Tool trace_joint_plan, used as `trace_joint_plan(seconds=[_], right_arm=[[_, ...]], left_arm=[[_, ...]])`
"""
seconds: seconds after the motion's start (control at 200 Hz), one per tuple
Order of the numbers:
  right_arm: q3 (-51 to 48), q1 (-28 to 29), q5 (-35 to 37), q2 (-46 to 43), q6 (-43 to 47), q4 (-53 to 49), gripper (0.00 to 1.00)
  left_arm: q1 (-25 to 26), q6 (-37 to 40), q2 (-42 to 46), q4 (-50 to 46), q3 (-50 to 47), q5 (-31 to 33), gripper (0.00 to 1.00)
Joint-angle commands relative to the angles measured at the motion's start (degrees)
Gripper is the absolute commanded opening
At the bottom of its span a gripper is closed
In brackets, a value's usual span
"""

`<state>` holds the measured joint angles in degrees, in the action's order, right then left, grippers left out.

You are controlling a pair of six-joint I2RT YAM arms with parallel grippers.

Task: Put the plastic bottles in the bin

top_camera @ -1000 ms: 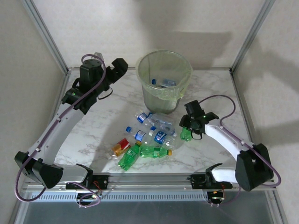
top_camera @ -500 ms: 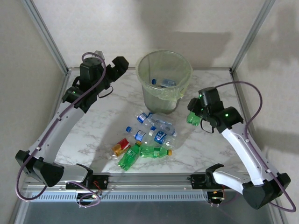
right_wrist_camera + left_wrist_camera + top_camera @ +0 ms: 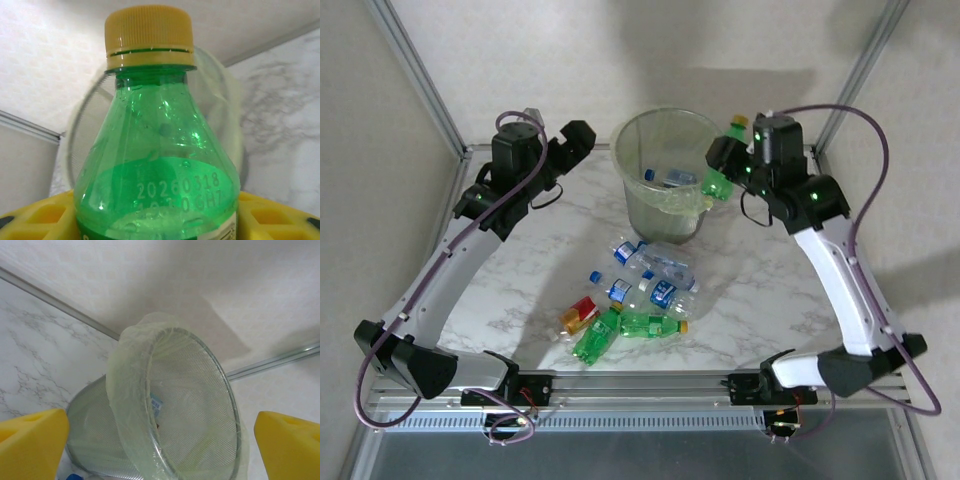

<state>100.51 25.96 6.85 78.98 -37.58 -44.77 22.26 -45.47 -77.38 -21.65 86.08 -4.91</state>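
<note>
We can't see all of the green bottle [image 3: 157,165] from the right wrist. Its lower part runs off the bottom edge with just a sliver of label showing, and the bin [image 3: 80,135] behind it is a blur. The right gripper [image 3: 723,163] is clamped on that bottle, with its yellow pads [image 3: 40,212] on both sides. From above, its fingers cover the bottle's middle.

The bottle hangs at the bin's right rim. Its long axis is steeply tilted, with the yellow cap [image 3: 739,122] up toward the back wall and the base down toward the rim.

The left gripper [image 3: 160,450] is spread wide with nothing in it, its pads cut off at the frame edges. Something blue-labelled lies inside the bin, hard to make out through the liner [image 3: 125,370]. The rest of the bottles [image 3: 640,290] lie in a heap on the marble table [image 3: 520,270], in front of the bin.
</note>
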Motion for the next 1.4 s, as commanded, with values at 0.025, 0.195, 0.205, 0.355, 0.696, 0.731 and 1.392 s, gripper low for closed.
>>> trace_joint_plan(seconds=[0.025, 0.195, 0.205, 0.355, 0.696, 0.731, 1.392], right_arm=[[5.92, -0.33, -5.05, 6.37, 2.69, 5.26, 0.54], [9.94, -0.36, -7.33, 13.02, 4.13, 7.43, 0.54], [10.09, -0.38, -7.5, 13.43, 4.17, 7.56, 0.54], [12.43, -0.34, -10.13, 18.75, 4.93, 8.81, 0.54], [22.38, 0.68, -11.85, 30.05, 5.09, 4.82, 0.74], [22.83, 0.68, -11.93, 30.34, 4.98, 4.61, 0.77], [13.85, 5.78, -12.3, 17.0, 9.32, 10.19, 0.83]], left_arm=[[-0.6, -0.57, 0.9, 1.32, -1.94, -0.7, 0.95], [-0.65, -0.9, 2.04, 2.61, -5.22, -0.74, 0.95], [-0.69, -0.9, 2.17, 2.7, -5.44, -0.66, 0.95], [-1.28, -0.24, 3.69, 2.65, -7.4, 0.21, 0.95], [-2.61, 2.45, 3.69, -1.35, -8.97, 0.78, 0.96], [-2.69, 2.45, 3.81, -1.46, -9.3, 0.78, 0.96], [-0.81, 2.77, 9.17, -11.28, -17.65, 2.78, 0.91]])
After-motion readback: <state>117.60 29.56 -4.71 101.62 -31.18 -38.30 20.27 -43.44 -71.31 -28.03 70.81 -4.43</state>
